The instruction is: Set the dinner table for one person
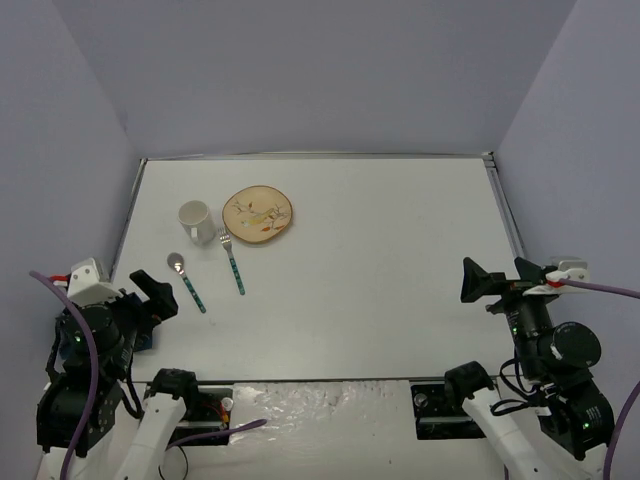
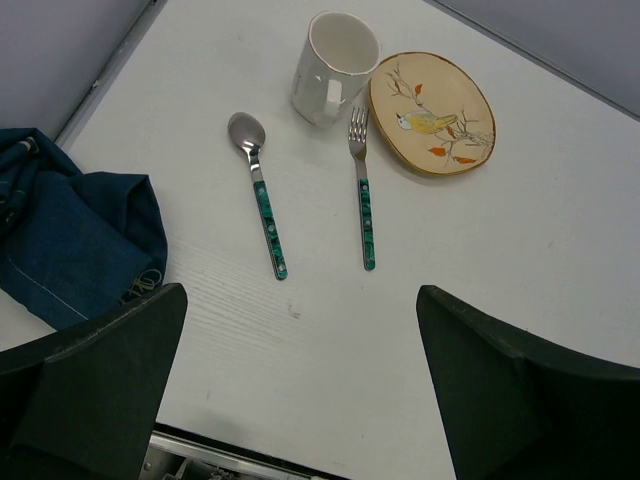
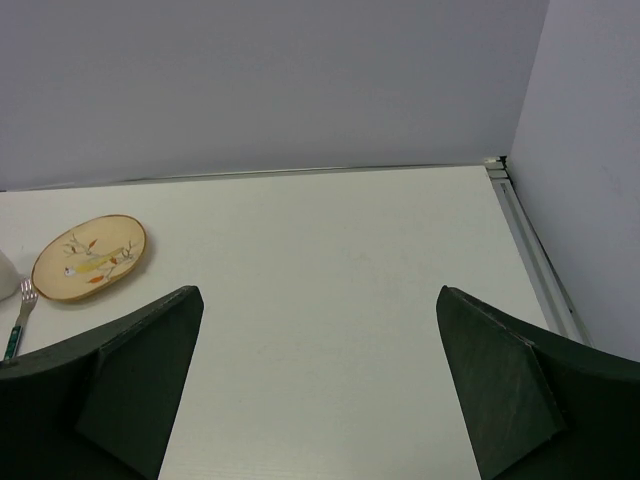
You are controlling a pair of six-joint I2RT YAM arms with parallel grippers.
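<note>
Left pincer (image 2: 300, 295): jaws wide, holding nothing, above near-left part of dinner table (image 1: 390, 290). Right pincer (image 3: 318, 295): wide too, empty, bare table under it.

Navy cloth (image 2: 70, 240) crumpled just left of left pincer, beside its left finger. Spoon (image 2: 262, 205) and fork (image 2: 364, 190) ahead of it; mug (image 2: 335, 65) and plate (image 2: 432, 112) farther ahead.

Likely step: take cloth. Advice: swing left, descend on raised fold, close firmly, lift before moving, stay apart from spoon.
</note>
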